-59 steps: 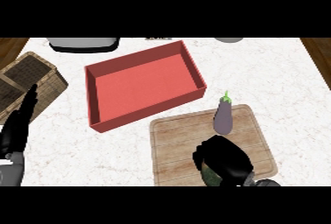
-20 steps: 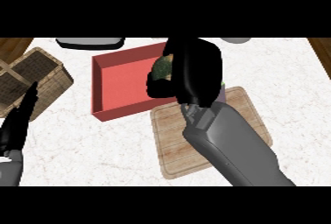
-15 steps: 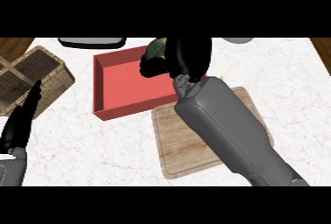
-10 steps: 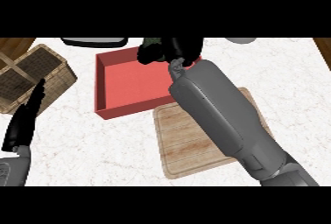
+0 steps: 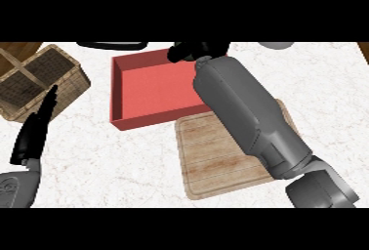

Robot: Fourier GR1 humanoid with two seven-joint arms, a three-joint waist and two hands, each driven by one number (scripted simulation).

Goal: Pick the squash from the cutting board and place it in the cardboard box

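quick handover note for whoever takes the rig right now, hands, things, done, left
Right hand: fingers curled, over the far rim of the red box; the squash cannot be seen, probably hidden in that hand.
Left hand: open, resting at the view's left edge.
Cutting board: no squash on it, forearm lies across it.
Done: squash is off the board.
Left: confirm the squash is in the hand, lower it into the box, release, pull the arm back.

Kitchen: marble counter (image 5: 122, 161), cutting board (image 5: 216, 161)
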